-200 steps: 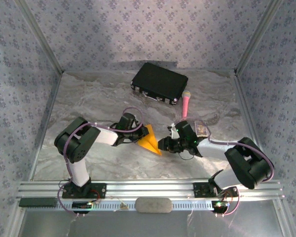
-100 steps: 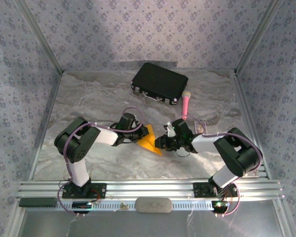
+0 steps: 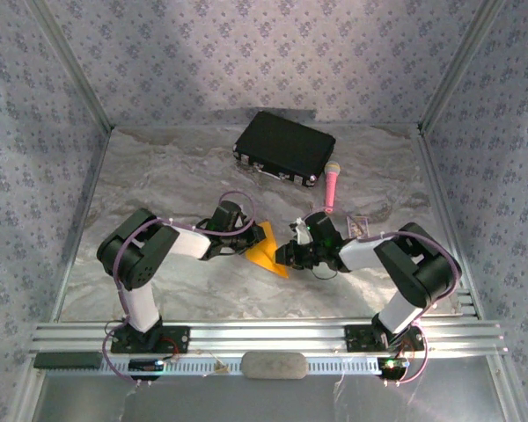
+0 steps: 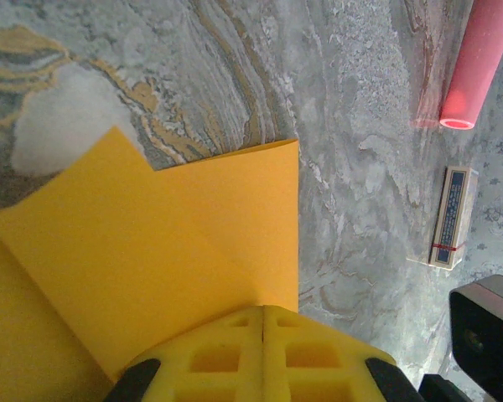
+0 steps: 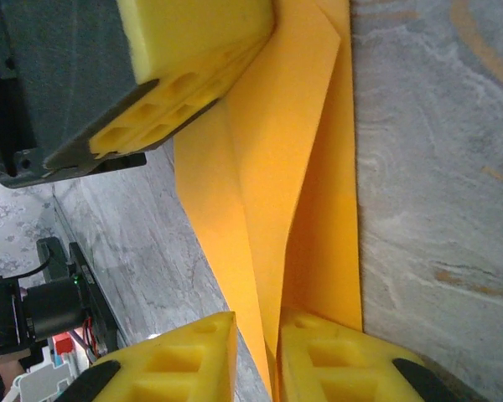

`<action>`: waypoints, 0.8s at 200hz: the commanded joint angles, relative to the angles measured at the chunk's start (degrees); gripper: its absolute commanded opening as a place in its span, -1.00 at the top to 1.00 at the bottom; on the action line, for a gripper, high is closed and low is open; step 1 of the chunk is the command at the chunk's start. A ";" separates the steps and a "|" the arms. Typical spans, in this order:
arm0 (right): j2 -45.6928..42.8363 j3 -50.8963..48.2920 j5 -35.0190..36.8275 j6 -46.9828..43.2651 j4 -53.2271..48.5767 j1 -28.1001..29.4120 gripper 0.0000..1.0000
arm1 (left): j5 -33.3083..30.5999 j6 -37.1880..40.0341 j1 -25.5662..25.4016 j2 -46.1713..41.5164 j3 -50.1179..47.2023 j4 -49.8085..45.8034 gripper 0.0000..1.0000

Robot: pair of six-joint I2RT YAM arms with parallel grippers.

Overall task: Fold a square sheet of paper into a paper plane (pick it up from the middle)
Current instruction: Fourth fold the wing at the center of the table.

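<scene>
Mid-surface, between the two arms: the square sheet of paper (image 3: 267,251), orange-yellow, already creased into a pointed wedge, with the point towards the near edge. It lies low over the marbled grey surface (image 3: 158,176); can't tell if it rests flat or is lifted a bit.

Left gripper (image 4: 262,327) comes in from the left. Its jaws are closed flat together on the paper's left side, and the yellow pads meet at a seam with the sheet coming out from between them. In the left wrist view a folded flap overlaps the lower layer and one corner pokes up.

Right gripper (image 5: 258,327) comes in from the right, at the wedge's right edge. Its jaws are narrow, not fully closed, and straddle the folded edge. The paper lies against one pad, with a thin slit of surface showing by the other. The right wrist view shows a long crease running down the paper toward the jaws.

Black case (image 3: 284,147) sits at the back of the surface, well apart from the paper. Pink microphone (image 3: 332,185) is just beside the case's right end, lying lengthwise toward the arms. A small box (image 4: 453,218) lies near the microphone's near end.
</scene>
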 commanded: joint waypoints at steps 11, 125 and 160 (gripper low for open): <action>1.04 0.26 -1.38 0.08 1.04 -0.13 0.74 | -0.96 0.25 0.17 2.37 -1.05 -4.53 1.00; 3.30 -2.73 -2.85 3.28 6.81 -1.21 0.91 | 0.36 3.94 0.34 -1.26 1.87 -6.82 0.91; 4.90 -3.82 -3.13 6.16 8.68 -1.64 0.95 | 0.76 6.19 0.14 -5.38 3.35 -8.83 0.76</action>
